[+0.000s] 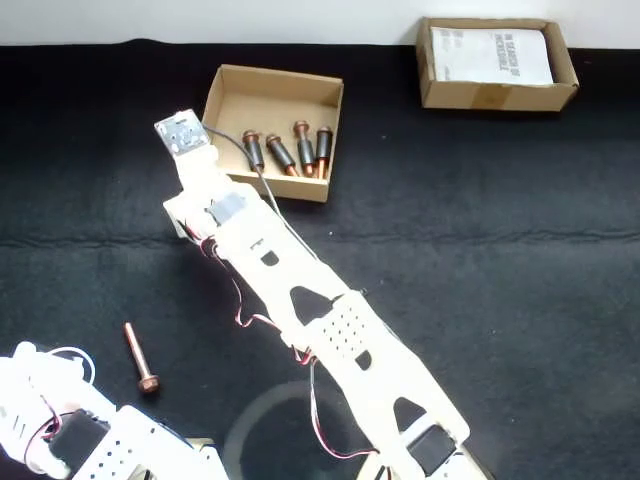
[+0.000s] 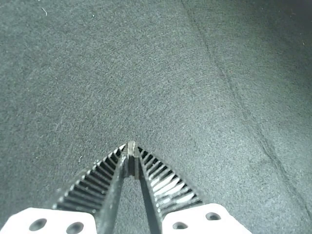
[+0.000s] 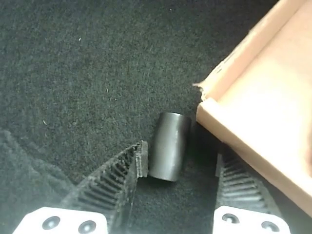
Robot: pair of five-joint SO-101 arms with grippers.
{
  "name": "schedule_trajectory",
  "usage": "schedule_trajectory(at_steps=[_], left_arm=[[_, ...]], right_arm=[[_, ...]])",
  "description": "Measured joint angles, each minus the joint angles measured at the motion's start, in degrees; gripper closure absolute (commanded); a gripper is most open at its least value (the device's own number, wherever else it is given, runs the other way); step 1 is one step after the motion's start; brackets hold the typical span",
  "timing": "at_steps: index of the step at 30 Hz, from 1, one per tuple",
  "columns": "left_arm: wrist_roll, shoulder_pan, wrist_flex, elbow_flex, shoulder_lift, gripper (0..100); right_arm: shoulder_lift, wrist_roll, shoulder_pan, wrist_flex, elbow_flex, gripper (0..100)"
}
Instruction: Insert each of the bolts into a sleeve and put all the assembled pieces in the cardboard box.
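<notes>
Left wrist view: left hand (image 2: pixel 130 148) seen fully closed, fingertips pressed together, nothing held. It is held over bare black surface (image 2: pixel 146 73).

High view, near edge: left arm (image 1: pixel 100 450) seen folded at the near left corner. One loose bolt (image 1: pixel 140 357) is found lying flat on the surface just beyond it, head toward the near edge, well apart from the box.

Right arm (image 1: pixel 330 330) is stretched from the near right side diagonally across the surface, its wrist ending at the left near corner of the box (image 1: pixel 225 100).

Right wrist view: right hand (image 3: pixel 181 163) is spread wide, holding nothing. A dark sleeve (image 3: pixel 169 146) is seen lying on its side on the surface between the two fingers. One fingertip (image 3: pixel 141 158) is set just beside the sleeve's end; contact cannot be told. The other finger is placed close along the box wall. The box corner is found just beside the sleeve.

High view, farther: four assembled pieces (image 1: pixel 305 150) are laid side by side inside the box, along its near wall, dark sleeves on copper-coloured bolts.

Far right: a second box (image 1: pixel 495 95) is noted, with a printed paper (image 1: pixel 490 55) lying in it, well apart from the rest.
</notes>
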Motion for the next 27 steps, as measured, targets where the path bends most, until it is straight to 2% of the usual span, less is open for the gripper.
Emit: schedule_trajectory(at_steps=[2, 6, 17, 27], left_arm=[[0.00, 0.00, 0.00, 0.00, 0.00, 99], [0.00, 0.00, 0.00, 0.00, 0.00, 99], [0.00, 0.00, 0.00, 0.00, 0.00, 99], [0.00, 1.05, 0.00, 0.00, 0.00, 99]], right_arm=[[1.93, 0.00, 0.00, 0.00, -1.93, 80.3], [6.15, 0.00, 0.35, 0.00, -7.12, 98.8], [8.97, 0.18, 1.23, 1.14, -13.10, 99.1], [-5.63, 0.18, 0.79, 16.97, -13.01, 99.1]])
